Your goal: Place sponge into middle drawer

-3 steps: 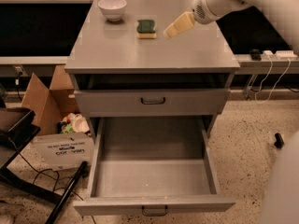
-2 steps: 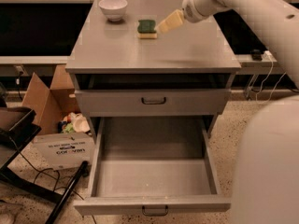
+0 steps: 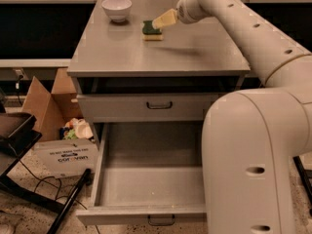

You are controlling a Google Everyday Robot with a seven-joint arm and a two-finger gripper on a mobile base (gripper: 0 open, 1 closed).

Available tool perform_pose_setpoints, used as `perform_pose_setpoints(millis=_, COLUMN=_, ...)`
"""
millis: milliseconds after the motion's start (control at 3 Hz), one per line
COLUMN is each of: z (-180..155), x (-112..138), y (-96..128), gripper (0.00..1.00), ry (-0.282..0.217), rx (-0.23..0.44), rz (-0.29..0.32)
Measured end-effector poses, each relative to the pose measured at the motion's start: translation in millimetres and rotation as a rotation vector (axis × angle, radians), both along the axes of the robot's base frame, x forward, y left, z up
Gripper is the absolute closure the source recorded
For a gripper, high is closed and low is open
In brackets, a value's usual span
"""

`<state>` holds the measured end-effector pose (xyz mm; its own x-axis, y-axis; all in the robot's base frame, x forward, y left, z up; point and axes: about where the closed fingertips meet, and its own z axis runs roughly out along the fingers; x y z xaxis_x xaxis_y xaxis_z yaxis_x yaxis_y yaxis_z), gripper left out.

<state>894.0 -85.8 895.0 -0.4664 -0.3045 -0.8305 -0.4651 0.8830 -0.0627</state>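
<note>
The sponge (image 3: 152, 31), dark green on top with a pale yellow body, lies on the back part of the grey cabinet top (image 3: 185, 52). My gripper (image 3: 160, 23) hangs just above the sponge's right end, reaching in from the right. The middle drawer (image 3: 146, 182) is pulled wide open low at the front, its flat grey floor bare, with a dark loop handle (image 3: 161, 222) on its front. My arm (image 3: 248, 145) covers the drawer's right side.
A white bowl (image 3: 116, 8) stands left of the sponge. Another grey drawer (image 3: 146, 106) above the open one is shut. A cardboard box (image 3: 46, 104), a white carton (image 3: 61, 156) and a black stand (image 3: 19, 140) sit on the floor at left.
My gripper has moved left along the cabinet top and now sits over the sponge. My arm fills more of the right side of the view.
</note>
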Motion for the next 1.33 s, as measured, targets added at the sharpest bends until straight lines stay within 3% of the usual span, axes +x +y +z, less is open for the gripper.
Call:
perform_pose_setpoints(millis=333, z=-27, x=21, y=27, gripper=0.0, ry=0.037, rx=0.102, rz=0.001)
perform_pose_setpoints(millis=667, z=-40, x=29, y=41, gripper=0.0, ry=0.059, rx=0.146, rz=0.012)
perform_pose_setpoints(millis=1000, z=-54, x=32, y=56, gripper=0.18, ry=0.082, rx=0.166, rz=0.038)
perform_pose_setpoints(millis=1333, z=-64, x=33, y=68, gripper=0.49, ry=0.104, rx=0.182, rz=0.067)
